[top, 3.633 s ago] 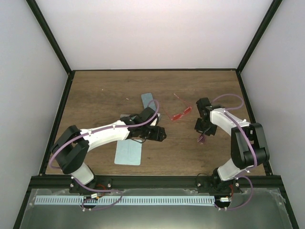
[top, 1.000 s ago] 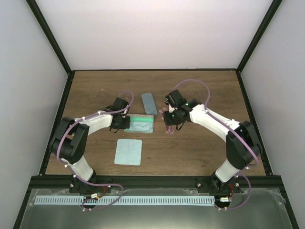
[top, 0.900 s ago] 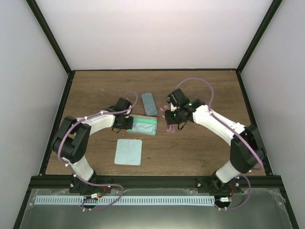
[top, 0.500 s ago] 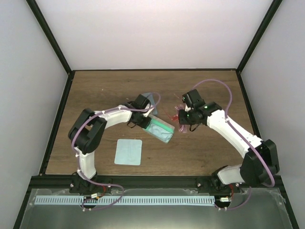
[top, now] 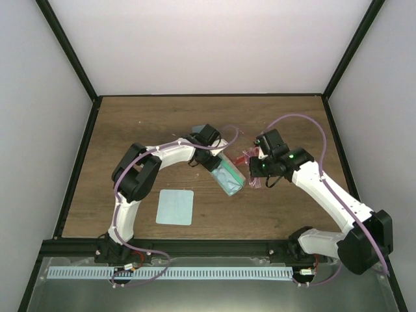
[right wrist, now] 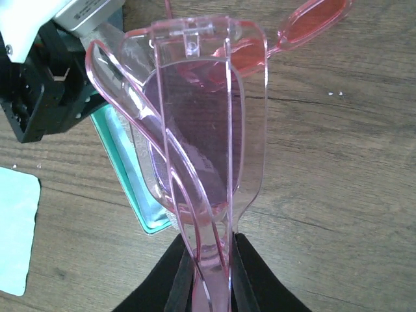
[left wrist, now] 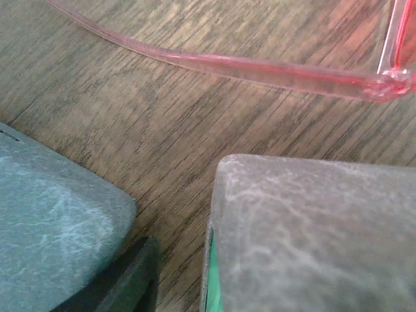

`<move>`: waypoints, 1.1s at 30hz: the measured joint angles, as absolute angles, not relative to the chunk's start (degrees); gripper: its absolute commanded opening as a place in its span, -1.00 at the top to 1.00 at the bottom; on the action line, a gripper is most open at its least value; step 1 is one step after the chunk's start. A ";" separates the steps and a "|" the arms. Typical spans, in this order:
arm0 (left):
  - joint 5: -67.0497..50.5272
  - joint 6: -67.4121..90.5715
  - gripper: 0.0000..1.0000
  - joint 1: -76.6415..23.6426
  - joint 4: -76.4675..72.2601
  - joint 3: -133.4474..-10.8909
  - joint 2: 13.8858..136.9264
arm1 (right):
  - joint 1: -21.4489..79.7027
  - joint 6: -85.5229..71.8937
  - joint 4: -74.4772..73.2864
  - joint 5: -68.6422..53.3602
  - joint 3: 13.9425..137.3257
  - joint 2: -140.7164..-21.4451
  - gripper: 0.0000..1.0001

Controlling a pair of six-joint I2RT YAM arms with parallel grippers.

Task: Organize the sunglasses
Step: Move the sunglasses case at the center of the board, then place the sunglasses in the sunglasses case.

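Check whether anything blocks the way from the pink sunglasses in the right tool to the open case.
Nothing visible does. The pink sunglasses, pinched in the right tool, hang just beside the open case. The left tool is at the case's other end, off that path.

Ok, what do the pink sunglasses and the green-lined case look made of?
The pink sunglasses look like glossy, translucent plastic: the background shows through frame and lenses, edges glint. The green-lined case has a matte grey shell with pale scuffs, leather-like or perhaps fabric; hard to tell.
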State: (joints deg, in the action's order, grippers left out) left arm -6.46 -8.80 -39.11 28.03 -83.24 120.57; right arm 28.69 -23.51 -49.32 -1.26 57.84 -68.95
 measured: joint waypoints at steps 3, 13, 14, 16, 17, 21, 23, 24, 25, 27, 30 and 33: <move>-6.09 -9.21 -0.25 -39.42 27.29 -82.43 120.03 | 28.69 -21.04 -49.32 -1.89 57.93 -68.95 0.81; -4.36 -7.42 -0.40 -39.38 28.40 -74.39 111.09 | 29.52 -15.62 -49.34 -4.12 63.44 -73.28 0.81; -4.34 -6.94 -0.40 -39.38 28.40 -73.93 109.58 | 29.95 -15.35 -49.21 -4.29 64.20 -74.00 0.81; -4.14 -5.82 -0.41 -39.35 28.10 -73.45 107.04 | 30.83 -14.96 -48.47 -4.71 65.32 -75.44 0.81; -3.70 -5.08 -0.41 -39.29 27.88 -73.36 105.86 | 31.55 -14.85 -48.27 -4.86 65.47 -75.79 0.81; -0.86 -1.87 -0.41 -38.79 26.39 -72.90 102.91 | 33.78 -14.31 -46.98 -5.80 65.95 -78.13 0.81; 0.99 0.08 -0.41 -38.26 25.85 -71.81 101.62 | 34.87 -14.00 -46.41 -6.02 65.95 -79.66 0.81; 2.22 1.23 -0.41 -38.02 25.58 -70.87 100.71 | 35.38 -13.82 -45.98 -6.04 65.95 -80.49 0.81; 3.38 2.31 -0.41 -37.78 25.56 -69.80 99.66 | 35.92 -13.50 -45.43 -6.13 65.95 -81.60 0.81; 5.72 4.51 -0.41 -37.43 25.32 -67.16 96.86 | 36.42 -12.47 -44.58 -6.20 65.95 -83.29 0.81; 7.44 6.92 -0.41 -37.32 25.34 -63.13 92.05 | 36.82 -9.89 -43.33 -5.82 65.95 -85.67 0.81; 8.43 8.58 -0.43 -37.32 25.39 -59.72 87.59 | 36.97 -8.03 -42.37 -5.85 65.95 -87.42 0.81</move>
State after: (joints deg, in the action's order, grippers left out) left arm 8.43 8.58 -37.32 25.39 -59.72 87.59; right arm 36.97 -8.03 -42.37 -5.85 65.95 -87.42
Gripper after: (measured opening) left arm 0.708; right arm 0.138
